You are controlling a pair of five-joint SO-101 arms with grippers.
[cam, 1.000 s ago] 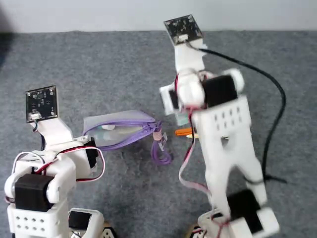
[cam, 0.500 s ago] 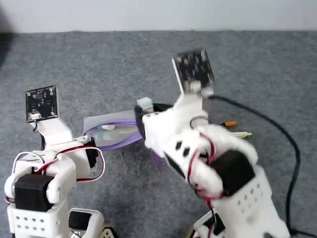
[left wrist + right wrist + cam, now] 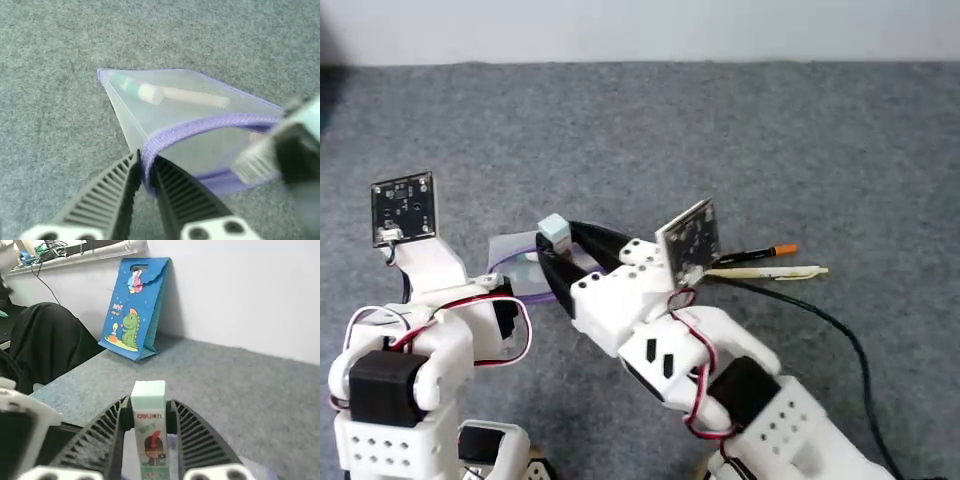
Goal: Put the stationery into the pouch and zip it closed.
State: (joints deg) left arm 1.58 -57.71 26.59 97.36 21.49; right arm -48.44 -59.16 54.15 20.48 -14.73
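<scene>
Over the grey table (image 3: 800,150), we see the right gripper (image 3: 148,409) clenched on a mint-green eraser (image 3: 148,440), which stands upright between its fingers. From the high view the eraser sits over the translucent pouch (image 3: 190,120); we cannot tell whether they touch. At the pouch's end, the left gripper (image 3: 144,160) pinches the purple zip edge (image 3: 200,127), fingers tight on it. Through the pouch wall we make out a pen-like stick (image 3: 175,94) lying inside. Beyond the right arm, a black pen (image 3: 755,254) with an orange tip and a pale yellow pen (image 3: 780,271) lie side by side on the table, well apart from the pouch. A blue gift bag (image 3: 134,310) leans against the wall (image 3: 240,290).
</scene>
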